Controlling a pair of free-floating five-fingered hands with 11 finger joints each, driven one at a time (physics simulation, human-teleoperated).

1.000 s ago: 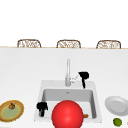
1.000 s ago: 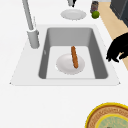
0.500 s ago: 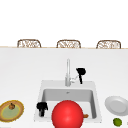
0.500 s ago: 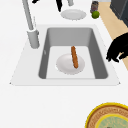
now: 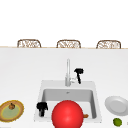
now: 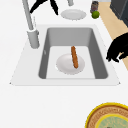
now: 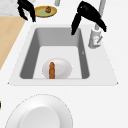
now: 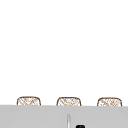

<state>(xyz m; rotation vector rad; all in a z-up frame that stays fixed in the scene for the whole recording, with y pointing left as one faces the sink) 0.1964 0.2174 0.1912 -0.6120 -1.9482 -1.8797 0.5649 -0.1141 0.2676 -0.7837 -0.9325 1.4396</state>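
My right hand hovers open just right of the faucet, fingers pointing down over the sink's back rim. In the right side view the right hand spreads above the faucet's side lever without touching it. It also appears in the left side view as the right hand and in the upper view as the right hand. My left hand hangs open over the sink's front left rim. A white plate in the basin carries a brown sausage.
A big red ball hides the basin's front. A white plate and a lime lie on the right counter. A yellow dish with a brown item lies on the left. Chairs stand behind the counter.
My right hand has moved left, closer to the faucet. The left hand, the plate and the sausage have stayed put.
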